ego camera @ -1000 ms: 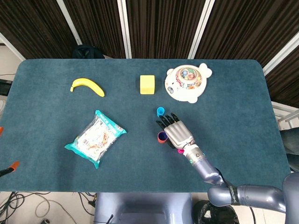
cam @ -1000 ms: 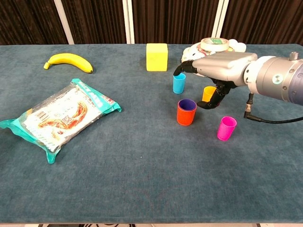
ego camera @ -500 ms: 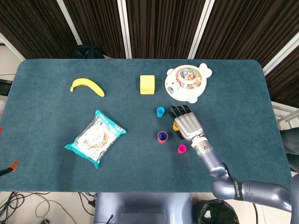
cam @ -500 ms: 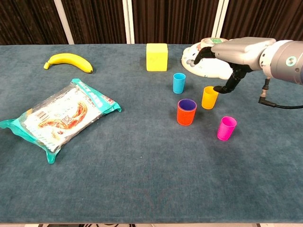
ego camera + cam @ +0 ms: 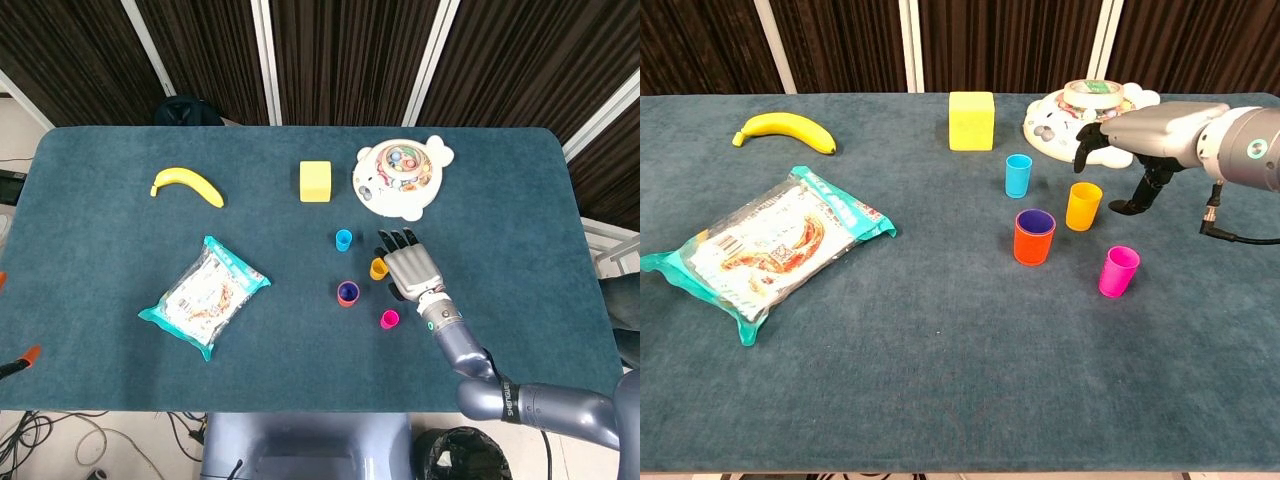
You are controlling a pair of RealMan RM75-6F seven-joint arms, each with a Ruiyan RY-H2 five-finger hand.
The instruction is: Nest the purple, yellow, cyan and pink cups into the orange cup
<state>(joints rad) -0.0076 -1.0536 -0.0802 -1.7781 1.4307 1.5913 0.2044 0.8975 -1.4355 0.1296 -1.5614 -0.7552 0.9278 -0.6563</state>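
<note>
The orange cup (image 5: 1034,236) (image 5: 347,293) stands upright mid-table with the purple cup nested inside; only its purple rim (image 5: 1035,217) shows. A yellow cup (image 5: 1083,205) (image 5: 378,268) stands just right of and behind it. The cyan cup (image 5: 1018,175) (image 5: 344,239) stands further back, and the pink cup (image 5: 1118,271) (image 5: 389,319) is nearer, to the right. My right hand (image 5: 1137,145) (image 5: 411,267) hovers just right of the yellow cup, fingers spread, holding nothing. My left hand's fingertips show at the left edge of the head view.
A yellow block (image 5: 971,120) and a white animal-shaped toy tray (image 5: 1052,126) sit at the back. A banana (image 5: 785,131) lies back left, a snack bag (image 5: 770,243) at the left. Table front edge runs along the bottom.
My right hand has drawn away to the right, from over the orange and yellow cups to beside the yellow cup. The cups have not moved.
</note>
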